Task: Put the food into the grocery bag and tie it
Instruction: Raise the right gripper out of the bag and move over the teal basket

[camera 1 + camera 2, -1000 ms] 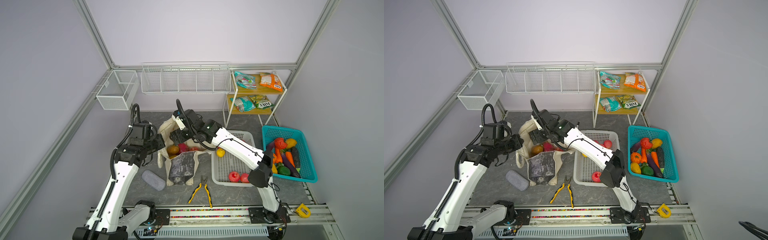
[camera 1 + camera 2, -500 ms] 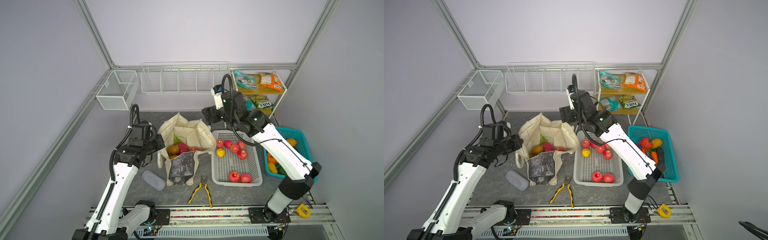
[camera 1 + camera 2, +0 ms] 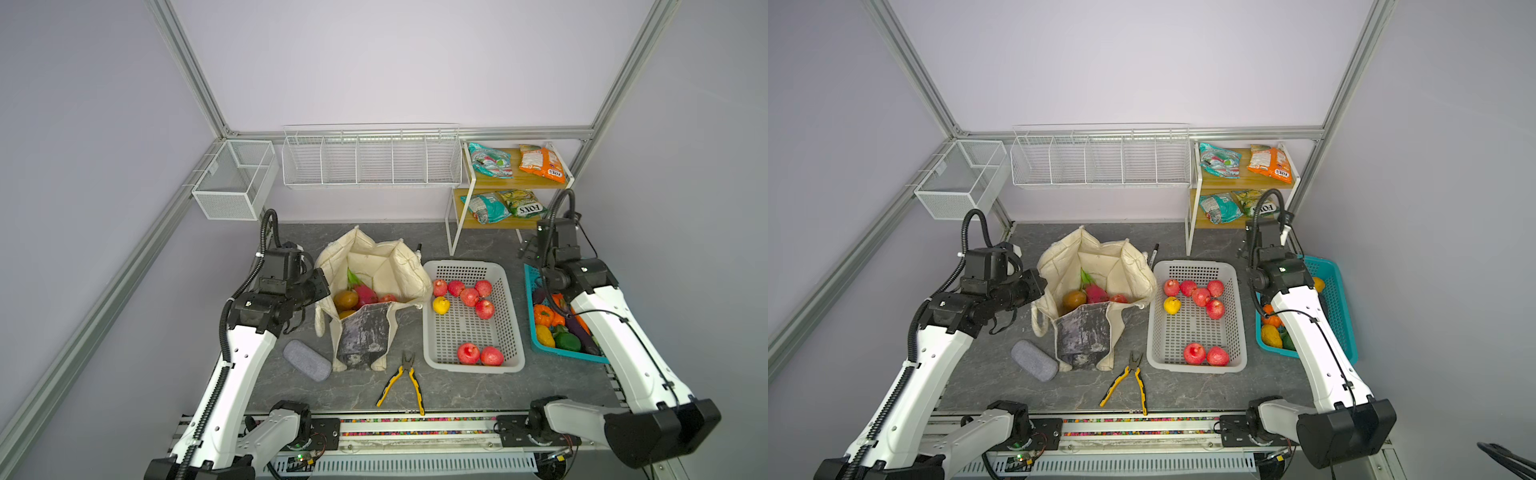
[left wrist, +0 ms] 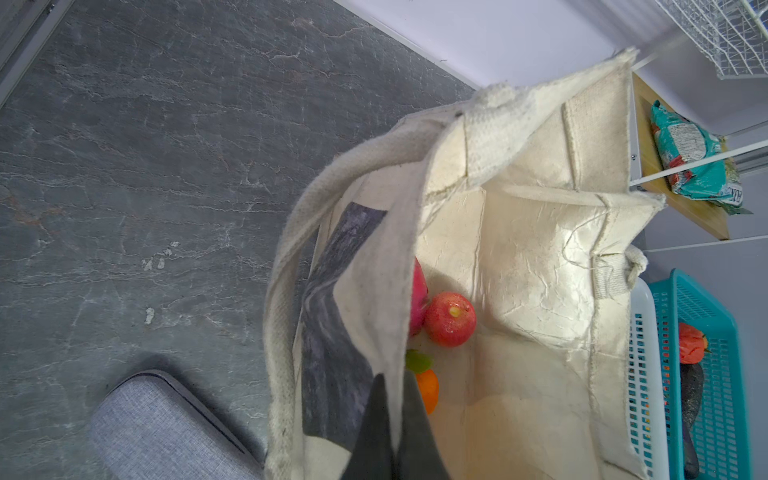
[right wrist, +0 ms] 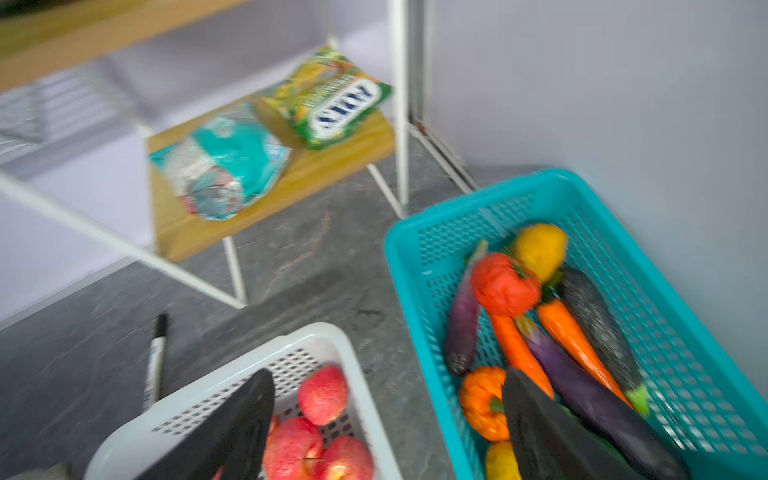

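The cream grocery bag [image 3: 390,266] [image 3: 1108,266] stands open at mid-table. My left gripper [image 4: 392,384] is shut on its near-left rim [image 4: 399,291]. Inside lie a pink dragon fruit [image 3: 365,293], a brown fruit [image 3: 345,298], a red apple [image 4: 450,319] and an orange [image 4: 428,390]. More food shows: red apples [image 3: 469,297] and a yellow pear [image 3: 441,305] in the white basket [image 3: 511,316], and FOX'S packets [image 3: 540,162] on the shelf. My right gripper [image 5: 386,376] hangs open and empty above the gap between the white basket and the teal basket [image 5: 415,266].
The teal basket [image 3: 536,345] holds carrots, eggplants and peppers. Yellow-handled pliers [image 3: 405,376] and a grey case [image 3: 306,360] lie in front of the bag. A black marker [image 3: 1154,251] lies behind the white basket. White wire racks [image 3: 370,158] line the back wall.
My right arm has swung out of the bag, across the white basket, to the far right beside the shelf, gripper open throughout. The left arm has kept still on the bag rim.
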Motion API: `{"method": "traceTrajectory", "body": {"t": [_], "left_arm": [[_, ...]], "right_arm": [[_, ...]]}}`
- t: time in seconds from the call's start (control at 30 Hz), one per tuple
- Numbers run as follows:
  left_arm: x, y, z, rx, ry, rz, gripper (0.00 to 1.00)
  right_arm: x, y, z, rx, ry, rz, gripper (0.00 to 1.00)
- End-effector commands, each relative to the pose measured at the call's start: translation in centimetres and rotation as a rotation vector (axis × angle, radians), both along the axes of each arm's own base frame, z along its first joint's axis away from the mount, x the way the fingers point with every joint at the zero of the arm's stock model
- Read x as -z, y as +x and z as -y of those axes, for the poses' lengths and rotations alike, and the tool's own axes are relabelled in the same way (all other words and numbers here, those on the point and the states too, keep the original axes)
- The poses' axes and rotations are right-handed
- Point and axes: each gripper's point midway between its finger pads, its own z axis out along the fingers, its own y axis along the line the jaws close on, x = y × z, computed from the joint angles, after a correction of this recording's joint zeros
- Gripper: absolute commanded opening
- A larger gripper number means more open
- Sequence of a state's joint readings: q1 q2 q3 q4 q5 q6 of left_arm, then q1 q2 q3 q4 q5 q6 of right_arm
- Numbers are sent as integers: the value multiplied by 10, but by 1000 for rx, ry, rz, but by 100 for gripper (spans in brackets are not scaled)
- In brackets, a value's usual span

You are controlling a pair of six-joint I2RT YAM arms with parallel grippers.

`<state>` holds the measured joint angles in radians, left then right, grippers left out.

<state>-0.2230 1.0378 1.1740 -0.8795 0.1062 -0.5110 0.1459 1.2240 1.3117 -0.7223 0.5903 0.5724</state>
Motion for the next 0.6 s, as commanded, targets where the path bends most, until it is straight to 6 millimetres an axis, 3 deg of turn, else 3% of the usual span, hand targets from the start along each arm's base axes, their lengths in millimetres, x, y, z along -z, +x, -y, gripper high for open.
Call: {"method": "traceTrajectory", "body": {"t": [0.0,0.13,0.27,0.57], "left_arm": [[-5,4,3,4,-20,21,0],[-4,7,6,7,-37,10,0],[0,8,9,10,-53,-10,0],[6,9,11,18,-44,-25,0]], "right_arm": [[22,-30,43,234,70,-12,88],[46,-52,85,433,90,-43,88],[70,-61,110,574,119,-67,88],[113,-38,144,704,220,-121,88]]}}
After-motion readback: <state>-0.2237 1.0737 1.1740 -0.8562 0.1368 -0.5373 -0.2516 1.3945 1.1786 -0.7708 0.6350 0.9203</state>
